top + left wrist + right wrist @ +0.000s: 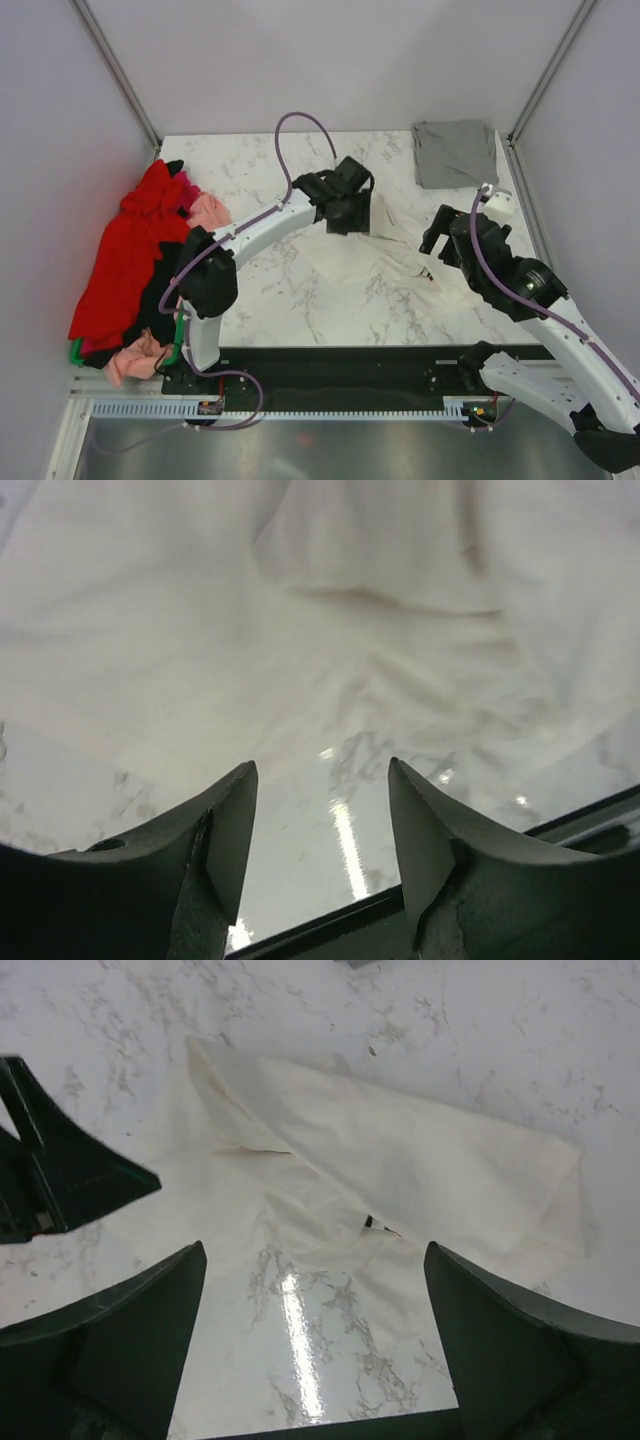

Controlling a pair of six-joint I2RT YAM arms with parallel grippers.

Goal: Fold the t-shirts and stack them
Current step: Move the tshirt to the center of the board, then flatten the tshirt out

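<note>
The t-shirts sit in three places on my feed. The white t-shirt (375, 262) lies rumpled near the middle of the marble bench (250, 165), partly doubled over itself. It is so pale against the stone that I can hardly trace its edges from above. The grey t-shirt (455, 153) lies folded flat in the far right corner, well apart from the white one. The others are in a loose heap (120, 290) at the left edge of the bench. A red t-shirt (140, 225) covers most of it, a pink t-shirt (207, 210) shows on the side toward the middle, and a black t-shirt (160, 290) shows lower down. A sliver of a green basket peeks out at the near corner.

The left gripper (345, 205) hangs over the far part of the white t-shirt and is released. In its wrist view both fingers (235, 820) stand apart with only bare, shiny bench between them, and the creased white cloth lies just beyond the tips. I cannot tell from the overhead view whether the tips touch the fabric.

The right gripper (440, 235) hovers at the right side of the white t-shirt, spread wide and holding nothing. Its wrist view looks down on a folded layer of the shirt lying across the stone. A small dark tag (372, 1225) shows at the edge of that fold.
</note>
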